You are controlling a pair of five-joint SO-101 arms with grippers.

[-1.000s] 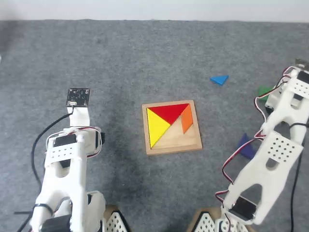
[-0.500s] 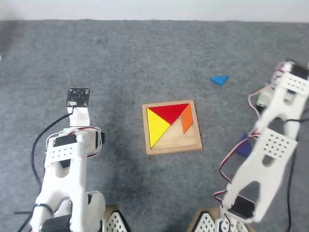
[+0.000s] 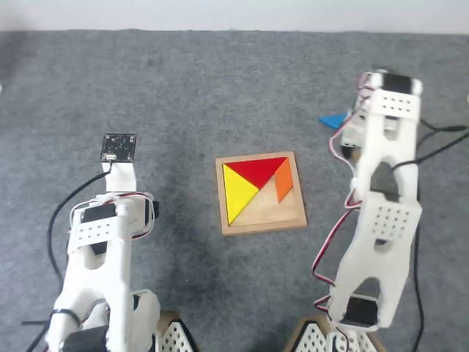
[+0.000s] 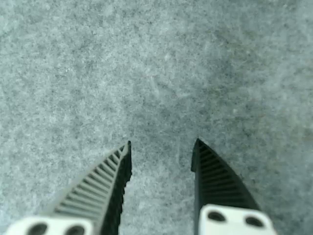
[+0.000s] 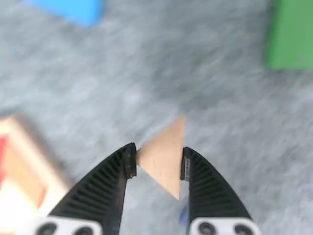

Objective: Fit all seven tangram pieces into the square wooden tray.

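Observation:
The square wooden tray lies mid-table and holds a red triangle, a yellow triangle and an orange piece. My right gripper is shut on a tan triangle, lifted above the carpet. In the right wrist view a light blue triangle and a green piece lie beyond it, and a corner of the tray shows off to one side. My right arm stands right of the tray, beside the light blue triangle. My left gripper is open over bare carpet.
Grey carpet covers the whole table. My left arm stands well left of the tray, with its wrist camera board at its far end. The right arm's cables hang close to the tray's right side.
My right arm has swung from the table's right edge leftward and farther back, ending beside the light blue triangle. It now covers the dark blue piece. The left arm has stayed still.

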